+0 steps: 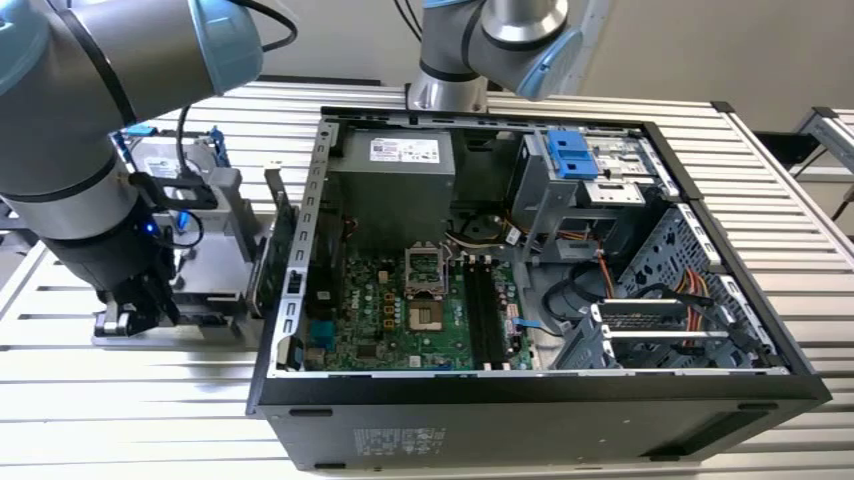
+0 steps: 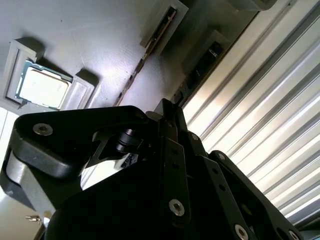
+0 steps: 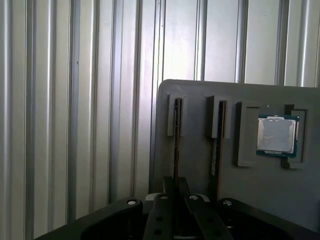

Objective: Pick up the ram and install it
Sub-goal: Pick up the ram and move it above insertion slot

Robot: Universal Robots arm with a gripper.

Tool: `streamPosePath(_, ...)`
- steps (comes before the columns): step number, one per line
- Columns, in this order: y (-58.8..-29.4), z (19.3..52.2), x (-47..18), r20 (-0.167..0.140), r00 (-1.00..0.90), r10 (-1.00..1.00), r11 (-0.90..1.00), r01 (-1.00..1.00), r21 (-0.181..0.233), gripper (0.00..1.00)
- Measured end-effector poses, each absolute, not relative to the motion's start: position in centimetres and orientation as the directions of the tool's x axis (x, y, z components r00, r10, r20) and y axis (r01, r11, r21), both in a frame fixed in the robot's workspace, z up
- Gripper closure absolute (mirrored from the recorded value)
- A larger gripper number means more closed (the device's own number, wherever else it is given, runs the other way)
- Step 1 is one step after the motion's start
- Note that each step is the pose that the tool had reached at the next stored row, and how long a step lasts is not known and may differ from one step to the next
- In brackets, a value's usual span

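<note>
Grey tray (image 3: 200, 90) at the left is seen holding the ram (image 3: 176, 145) in its slot, straddled by the end effector (image 3: 176, 184), closure undeterminable, while rightward the motherboard slots (image 1: 487, 310) appear unfilled, installation judged undone.

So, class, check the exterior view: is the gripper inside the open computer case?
No, the gripper hangs outside the computer case, over the grey holder at the exterior view's left.

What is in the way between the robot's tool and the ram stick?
Nothing visible is. In the first wrist view the black tool sits right at the slim dark ram stick, which stands on edge in a slot of the flat grey holder.
</note>
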State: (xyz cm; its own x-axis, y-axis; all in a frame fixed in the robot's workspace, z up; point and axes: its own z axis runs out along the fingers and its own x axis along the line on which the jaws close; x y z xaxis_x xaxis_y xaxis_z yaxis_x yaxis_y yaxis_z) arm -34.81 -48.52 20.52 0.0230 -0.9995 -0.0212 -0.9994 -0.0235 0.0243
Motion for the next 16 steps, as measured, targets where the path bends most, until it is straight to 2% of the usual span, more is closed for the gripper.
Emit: streamPosePath(16,-48.5,21.9,-34.8,-0.021,0.023,-1.0,-0.024,-0.999,0.024,1.0)
